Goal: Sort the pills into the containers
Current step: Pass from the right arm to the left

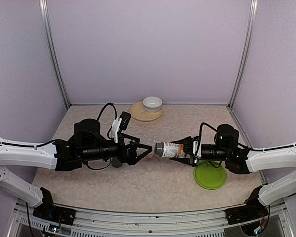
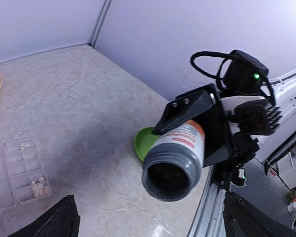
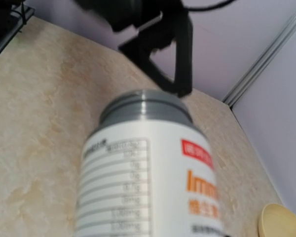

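My right gripper is shut on a white pill bottle with a grey neck and holds it level above the table. The bottle's uncapped mouth faces my left gripper, which is open and empty just in front of it. Its black fingers show wide apart at the bottom corners of the left wrist view. The clear pill box lies flat on the table at lower left, with several whitish pills in one compartment. The bottle fills the right wrist view. The pill box is hidden in the top view.
A green round plate lies under my right arm and also shows in the left wrist view. A white bowl on a tan plate stands at the back. A dark round thing sits under my left arm.
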Controlling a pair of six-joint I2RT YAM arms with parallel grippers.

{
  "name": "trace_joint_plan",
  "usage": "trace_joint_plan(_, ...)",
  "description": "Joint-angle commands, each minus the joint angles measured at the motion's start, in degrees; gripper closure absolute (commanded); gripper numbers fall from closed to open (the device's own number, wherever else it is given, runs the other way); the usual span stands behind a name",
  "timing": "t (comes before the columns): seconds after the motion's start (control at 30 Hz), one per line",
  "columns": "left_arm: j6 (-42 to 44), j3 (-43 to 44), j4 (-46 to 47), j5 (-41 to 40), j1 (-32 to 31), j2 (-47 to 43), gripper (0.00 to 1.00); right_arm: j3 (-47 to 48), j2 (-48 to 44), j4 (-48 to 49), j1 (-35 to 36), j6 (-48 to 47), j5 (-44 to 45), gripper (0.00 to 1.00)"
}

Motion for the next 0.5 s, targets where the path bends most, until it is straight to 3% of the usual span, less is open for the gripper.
trace_joint_plan(0.0, 0.6, -1.6, 6.4, 12.3, 0.9, -1.1, 0.01, -0.9, -1.4, 0.7, -0.4, 0.6, -0.1, 0.88)
trace_joint_plan(0.23, -0.7, 0.5, 8.2, 18.3, 1.2, 4.1, 0.01, -1.7, -1.6, 4.2, -0.4, 0.3, -7.6, 0.88)
trace_joint_plan(0.47, -1.4, 2.4, 8.5, 18.3, 1.1, 7.0, 0.01, -1.6, -1.4, 5.0, -0.3, 0.5, -10.6, 0.88)
